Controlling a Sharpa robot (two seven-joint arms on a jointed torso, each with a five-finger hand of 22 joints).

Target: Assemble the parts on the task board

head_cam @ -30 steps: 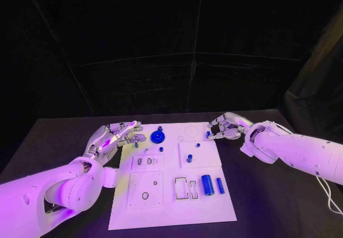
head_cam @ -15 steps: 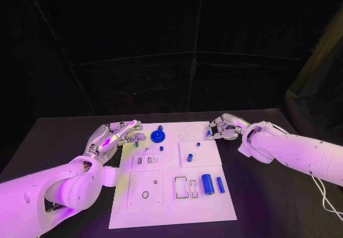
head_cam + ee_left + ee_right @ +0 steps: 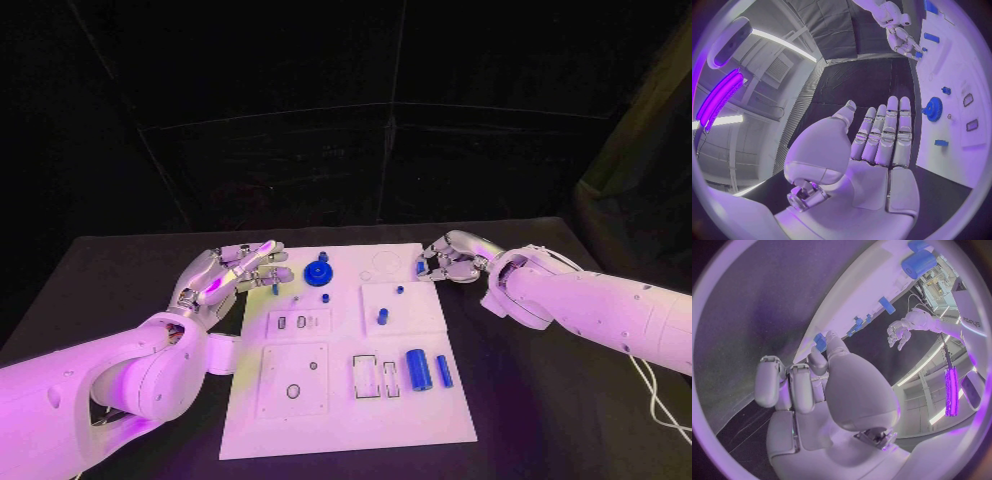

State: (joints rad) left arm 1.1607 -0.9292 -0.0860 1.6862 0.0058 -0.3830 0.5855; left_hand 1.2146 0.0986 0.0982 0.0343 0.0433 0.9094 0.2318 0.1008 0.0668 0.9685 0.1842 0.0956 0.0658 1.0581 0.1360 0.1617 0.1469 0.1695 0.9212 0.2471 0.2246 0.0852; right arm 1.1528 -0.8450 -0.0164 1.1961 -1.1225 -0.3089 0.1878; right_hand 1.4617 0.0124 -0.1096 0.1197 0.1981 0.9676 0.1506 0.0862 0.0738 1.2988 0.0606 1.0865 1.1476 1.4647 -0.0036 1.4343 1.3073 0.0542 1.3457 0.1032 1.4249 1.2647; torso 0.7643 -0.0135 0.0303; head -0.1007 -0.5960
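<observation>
White and flat, the task board (image 3: 346, 350) lies in the middle of the black table (image 3: 548, 400) in the head view, with blue parts scattered on it: a gear (image 3: 319, 274) near the far edge, a small peg (image 3: 382, 318) mid-board, and a fat cylinder (image 3: 418, 371) beside a thin bar (image 3: 444, 373) toward the near side. The left hand (image 3: 231, 275) hangs at the board's far left corner with its fingers spread and nothing in them, probably parked clear of the work. The right hand (image 3: 450, 258) sits at the far right corner, fingers curled around a small blue part (image 3: 421, 267), likely poised to carry it to a socket.

The left wrist view shows the left hand (image 3: 873, 145) with fingers straight and side by side, palm bare, and the gear (image 3: 932, 108) on the board beyond the fingertips.

In the right wrist view, the right hand (image 3: 811, 385) pinches the small blue part (image 3: 820, 342) at its fingertips, close above the board's edge, a light hold that suits so small a piece.
</observation>
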